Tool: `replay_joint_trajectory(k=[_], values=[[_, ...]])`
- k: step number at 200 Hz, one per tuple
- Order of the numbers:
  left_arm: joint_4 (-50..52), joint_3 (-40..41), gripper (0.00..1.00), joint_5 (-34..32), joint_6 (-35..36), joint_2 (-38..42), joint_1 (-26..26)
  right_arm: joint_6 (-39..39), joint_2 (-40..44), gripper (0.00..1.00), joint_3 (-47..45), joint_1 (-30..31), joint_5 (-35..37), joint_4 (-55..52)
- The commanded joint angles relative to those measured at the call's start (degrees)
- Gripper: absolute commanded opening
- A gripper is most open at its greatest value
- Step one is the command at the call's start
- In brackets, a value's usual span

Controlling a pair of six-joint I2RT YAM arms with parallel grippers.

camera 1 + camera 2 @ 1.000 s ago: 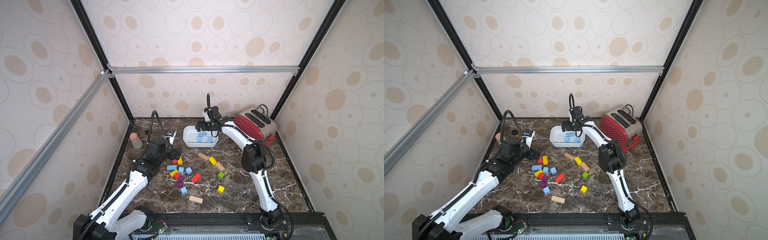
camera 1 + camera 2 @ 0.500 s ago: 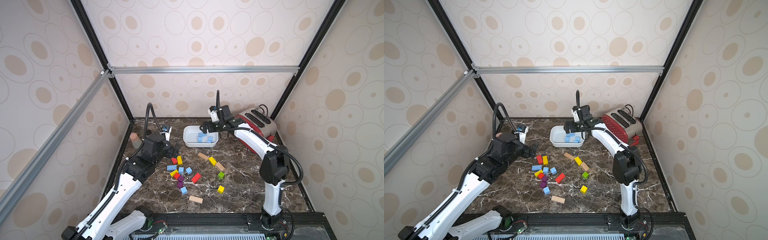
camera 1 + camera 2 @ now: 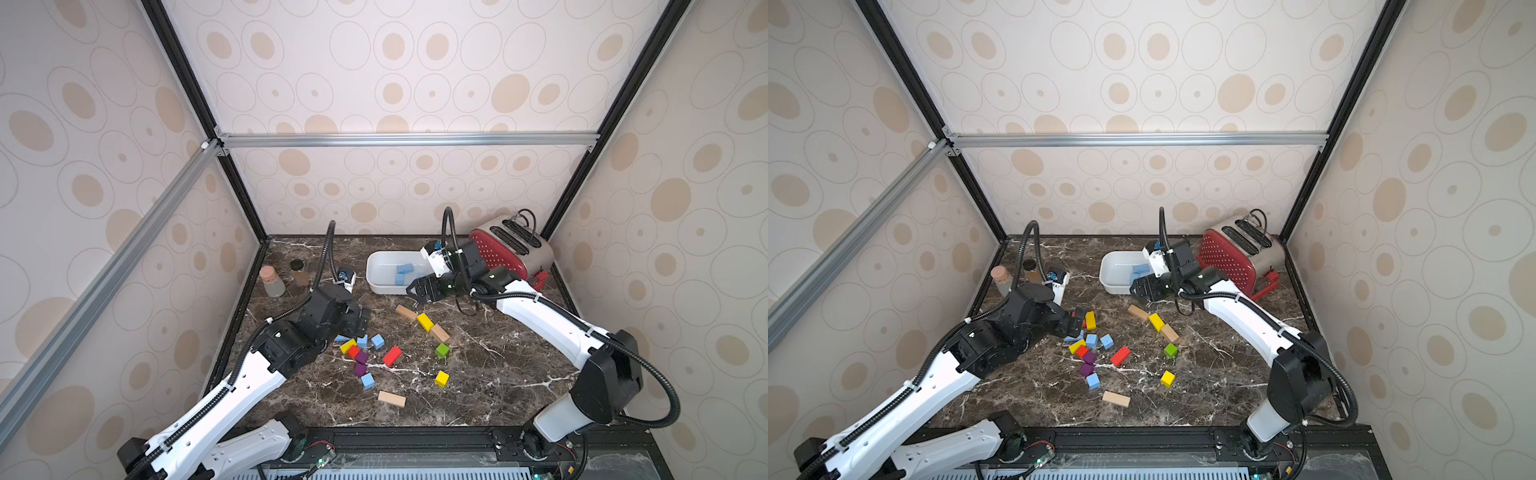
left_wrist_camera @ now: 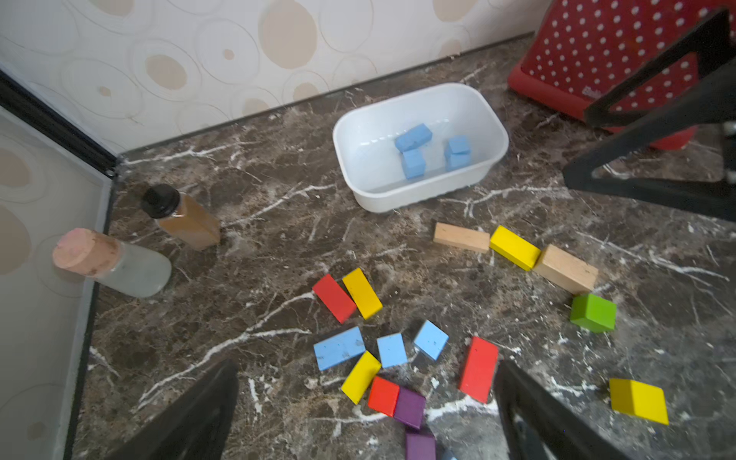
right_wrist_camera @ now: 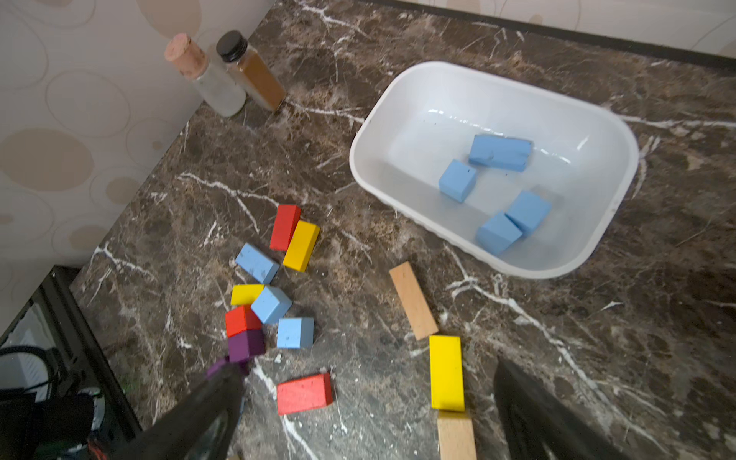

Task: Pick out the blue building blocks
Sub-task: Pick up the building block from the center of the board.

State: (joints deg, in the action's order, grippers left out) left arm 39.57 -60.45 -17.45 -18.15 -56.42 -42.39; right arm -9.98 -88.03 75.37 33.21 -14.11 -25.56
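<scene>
Several light blue building blocks (image 5: 500, 152) lie in the white bin (image 3: 376, 270). Three more, a bar (image 4: 338, 348) and two cubes (image 4: 392, 349), lie together in the mixed cluster, and a lone blue cube (image 3: 367, 380) sits nearer the front. My left gripper (image 3: 361, 322) hangs open high above the cluster's far left edge, and its wrist view shows nothing between the fingers (image 4: 223, 390). My right gripper (image 3: 417, 289) is open and empty beside the bin's near right corner, above the tan and yellow bars (image 5: 446, 372).
A red toaster (image 3: 498, 253) stands at the back right. Two small bottles (image 3: 272, 280) stand by the left wall. Red, yellow, purple and green blocks mix with the blue ones, and a tan bar (image 3: 391, 399) lies near the front.
My right gripper has risen out of the bin and moved in front of its near right corner. My left gripper has moved nearer to the block cluster.
</scene>
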Motion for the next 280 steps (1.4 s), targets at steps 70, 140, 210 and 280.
replay_joint_trajectory(k=[70, 140, 210, 280], values=[[5.0, 5.0, 0.99, -1.6, -25.4, -5.3, -11.8, -3.6, 19.8, 1.0, -22.0, 5.8, -3.2, -0.3], [5.6, 14.1, 0.99, 1.5, -45.2, -2.7, -14.0, -7.3, 26.3, 1.0, -32.7, 11.0, -0.6, 0.1], [6.1, 15.7, 0.99, 4.5, -54.1, -8.4, -16.4, -9.4, 29.1, 1.0, -40.0, 12.4, -0.6, 3.8], [4.3, 18.8, 0.96, 7.2, -59.6, -10.7, -16.4, -11.1, 29.7, 1.0, -44.4, 12.8, -0.9, 6.9]])
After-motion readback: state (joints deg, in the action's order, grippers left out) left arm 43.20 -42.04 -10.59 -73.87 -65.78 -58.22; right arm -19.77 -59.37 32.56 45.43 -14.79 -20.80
